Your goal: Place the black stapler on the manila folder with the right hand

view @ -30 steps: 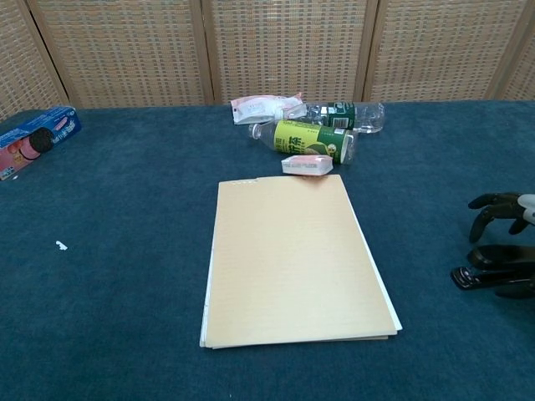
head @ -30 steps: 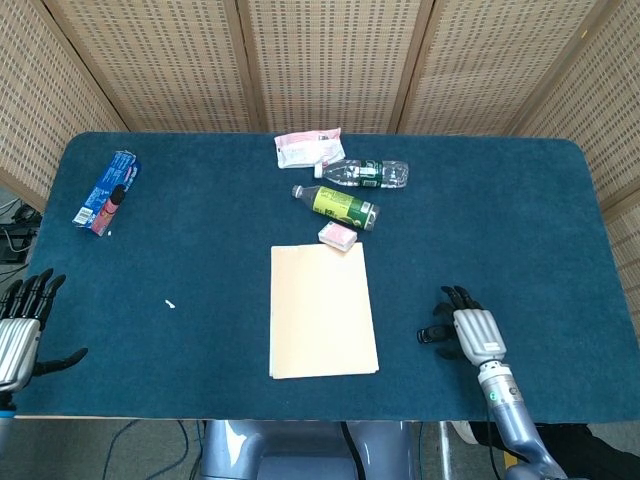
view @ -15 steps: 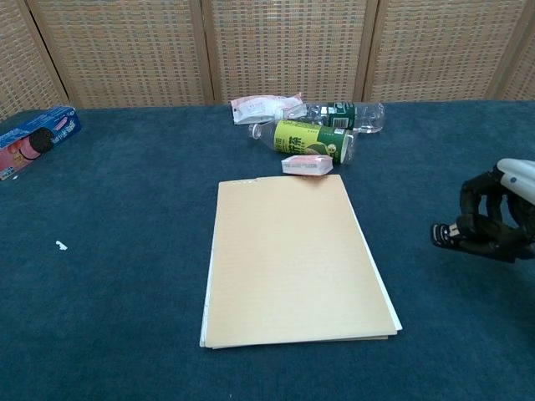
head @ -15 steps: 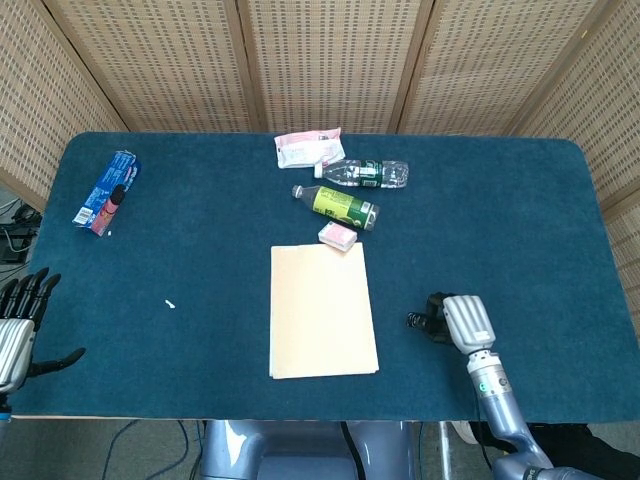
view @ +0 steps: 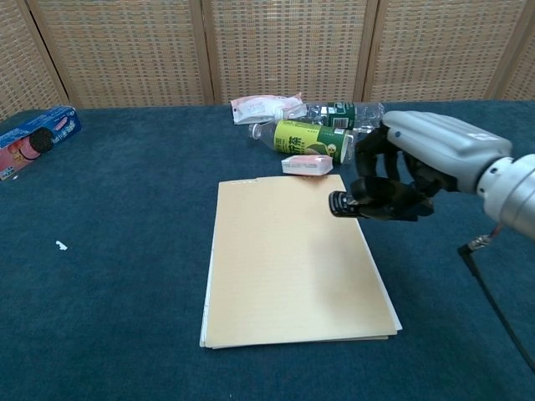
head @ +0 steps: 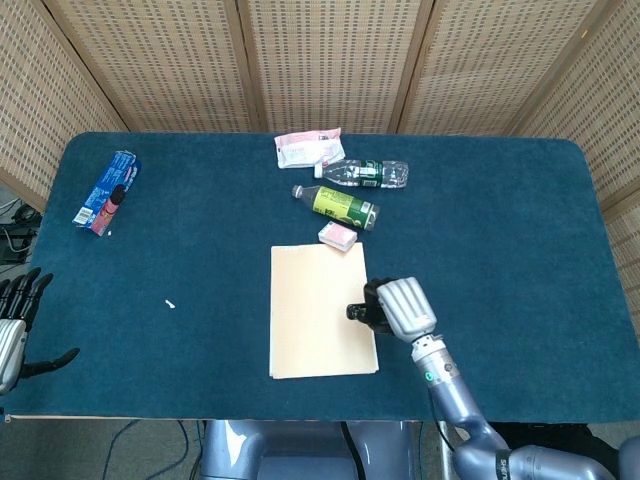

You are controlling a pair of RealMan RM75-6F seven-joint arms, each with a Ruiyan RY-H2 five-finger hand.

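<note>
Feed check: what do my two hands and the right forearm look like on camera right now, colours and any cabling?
The right hand has a silver-grey, ribbed back plate and black fingers. Its wrist is a pale grey cylinder, and a thin dark cable hangs below it. In the head view the forearm is bluish grey with a small green spot. The left hand, at the frame edge, shows the same silver back and black fingers.

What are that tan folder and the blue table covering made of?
The manila folder looks like thin matte card: flat, with layered sheet edges showing along its right side. The table cover seems to be felt or short-pile fabric, dull with a faint fuzzy grain.
</note>
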